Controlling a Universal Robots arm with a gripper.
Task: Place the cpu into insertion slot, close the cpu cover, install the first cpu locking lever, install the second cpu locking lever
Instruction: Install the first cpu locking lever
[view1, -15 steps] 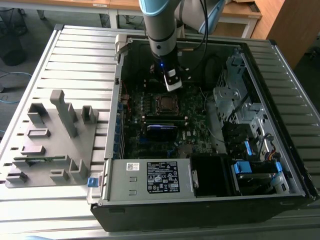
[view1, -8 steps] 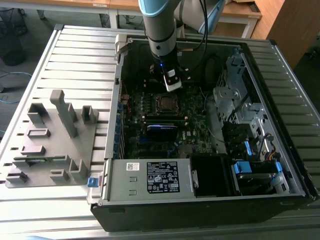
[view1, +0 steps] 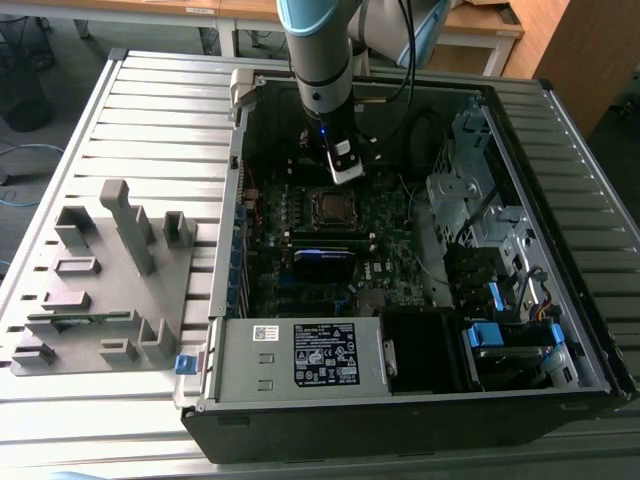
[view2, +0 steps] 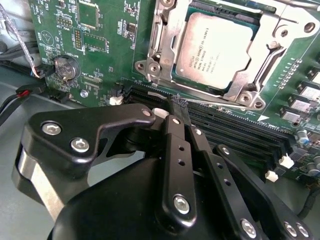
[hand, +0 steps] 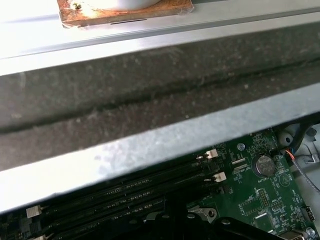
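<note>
The cpu (view2: 215, 50), a dull silver square chip, lies in the insertion slot (view1: 330, 206) on the green board inside the open computer case. The cpu cover (view2: 262, 62), a silvery frame, lies flat over the chip's edges. A thin metal locking lever (view2: 225, 104) runs along the socket's edge beside the memory slots. My gripper (view2: 178, 102) is shut, its black fingertips pressed together right at this lever, with nothing visibly held. In the exterior view the gripper (view1: 345, 172) hangs just above the socket's far edge.
Long black memory slots (view2: 240, 132) lie beside the socket, and a coin battery (view2: 65, 68) sits further off. A grey slotted fixture (view1: 100, 280) stands at the exterior view's left. The power supply (view1: 300, 355) and drive cage (view1: 480, 200) crowd the case.
</note>
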